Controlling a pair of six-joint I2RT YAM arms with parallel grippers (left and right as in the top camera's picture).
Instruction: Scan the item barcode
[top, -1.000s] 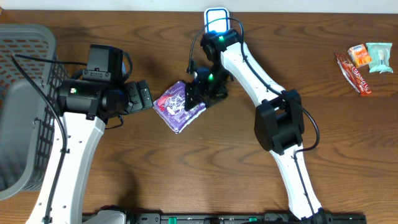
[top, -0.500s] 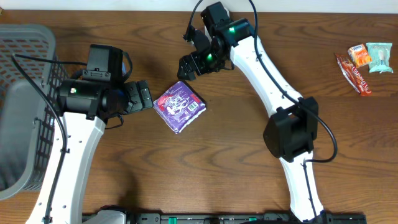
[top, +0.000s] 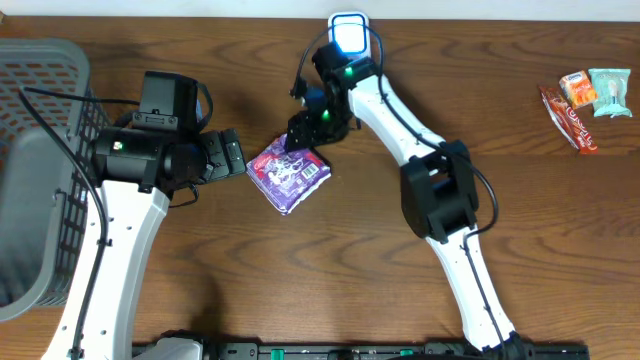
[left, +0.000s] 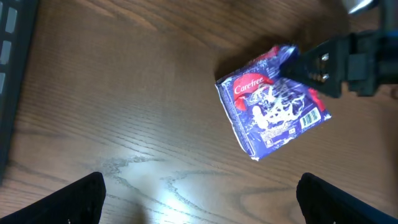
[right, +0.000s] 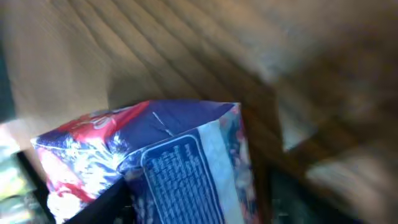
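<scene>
**Right end effector** (top: 300, 135): Down at the far corner of the pack (top: 290, 171). A second ago it sat over the pack's middle, and half a second ago it had lifted clear toward the far edge of the surface (top: 560, 250). It has now returned lower and further out on the pack. The jaws are narrowing. The left wrist view shows one finger (left: 317, 62) lying on that corner. The right wrist view is blurred, so whether the jaws have clamped cannot be told.

**Pack**: Purple and red soft packet, lying flat between the two arms and nearer the far edge than the near one. Its position looks unchanged across all three moments, so it has not been lifted. A white printed strip (left: 309, 118), probably the barcode, faces up on the side near the right end effector.

**Left end effector** (top: 232, 155): Jaws wide apart and holding nothing. It sits just beside the pack on the basket side and has not moved.

**Scanner** (top: 348, 30): Lit, at the far edge just behind the right arm's wrist.

**Basket** (top: 40, 60): Grey, at the left edge.

**Snacks** (top: 585, 100): Small wrapped items near the far right corner, untouched.

**Task status**: The lift-and-return reads as a re-grip at a better hold. The pickup is still in progress and the scan has not begun. The pack must still be carried to the scanner with the strip turned toward it.
</scene>
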